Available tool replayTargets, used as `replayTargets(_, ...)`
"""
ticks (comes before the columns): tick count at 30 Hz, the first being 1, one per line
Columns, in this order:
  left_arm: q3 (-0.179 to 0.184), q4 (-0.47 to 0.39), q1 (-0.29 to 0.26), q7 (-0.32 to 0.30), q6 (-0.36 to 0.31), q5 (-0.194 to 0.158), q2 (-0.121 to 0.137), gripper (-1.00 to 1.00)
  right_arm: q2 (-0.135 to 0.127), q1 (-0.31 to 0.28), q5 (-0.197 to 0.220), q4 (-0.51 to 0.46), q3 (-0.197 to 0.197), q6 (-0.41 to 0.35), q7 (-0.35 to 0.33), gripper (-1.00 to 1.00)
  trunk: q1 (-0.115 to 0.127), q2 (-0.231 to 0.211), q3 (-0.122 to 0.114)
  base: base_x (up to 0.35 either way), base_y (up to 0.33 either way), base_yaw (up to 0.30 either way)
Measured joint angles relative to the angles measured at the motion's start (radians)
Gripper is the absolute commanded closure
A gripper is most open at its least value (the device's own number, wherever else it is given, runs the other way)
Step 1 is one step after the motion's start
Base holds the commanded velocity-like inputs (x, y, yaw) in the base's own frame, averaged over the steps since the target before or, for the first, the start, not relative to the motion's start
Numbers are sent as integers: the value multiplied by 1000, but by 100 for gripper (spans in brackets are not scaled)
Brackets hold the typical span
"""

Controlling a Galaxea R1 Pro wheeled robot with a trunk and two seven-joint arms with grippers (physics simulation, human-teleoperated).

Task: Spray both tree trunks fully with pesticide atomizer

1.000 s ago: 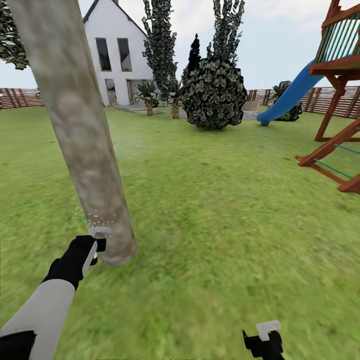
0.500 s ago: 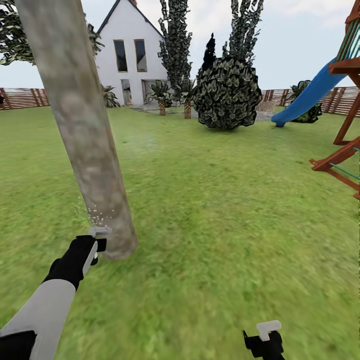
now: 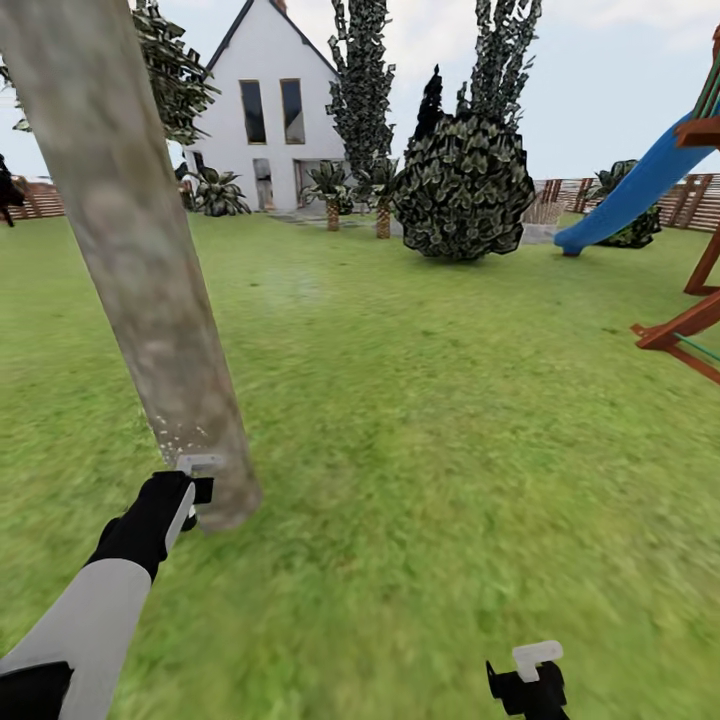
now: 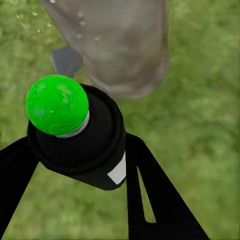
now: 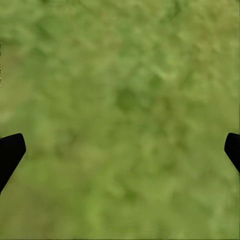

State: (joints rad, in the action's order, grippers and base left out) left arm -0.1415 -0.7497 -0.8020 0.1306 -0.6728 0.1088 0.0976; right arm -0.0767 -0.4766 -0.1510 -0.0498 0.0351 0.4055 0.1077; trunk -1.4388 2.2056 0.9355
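Garden backdrop: house, shrubs, play set.
White gabled house (image 3: 262,120) at far left-centre, two tall dark windows up top, doorway below. Two tall narrow dark cypress-like trees (image 3: 362,85) just right of it; big round dark-green bush (image 3: 464,187) in front of the right one. Two short palms (image 3: 332,190) near the house front, low leafy plant (image 3: 218,190) left of them. Blue slide (image 3: 632,195) runs down from a red-brown wooden play frame (image 3: 697,320) at the right edge. Small dark shrub (image 3: 632,200) sits behind the slide. Pale cloudy sky (image 3: 600,70).
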Motion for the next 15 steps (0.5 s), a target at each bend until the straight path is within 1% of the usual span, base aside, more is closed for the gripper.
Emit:
replayTargets(4,-1,11,12,1,4,1,4,100,0,0,0,0,0,0,0,-100,0,0,0,30,-18,275)
replayTargets(5,-1,12,37,1,9,-1,4,100,0,0,0,0,0,0,0,-100,0,0,0,4,-2,276)
replayTargets(7,-1,13,64,1,16,1,4,100,0,0,0,0,0,0,0,-100,0,0,0,5,-1,202)
replayTargets(9,-1,13,74,1,18,2,4,100,0,0,0,0,0,0,0,-100,0,0,0,125,-67,53)
replayTargets(15,-2,14,89,4,19,1,0,100,-1,0,0,0,0,0,0,-100,0,0,0,245,-152,4)
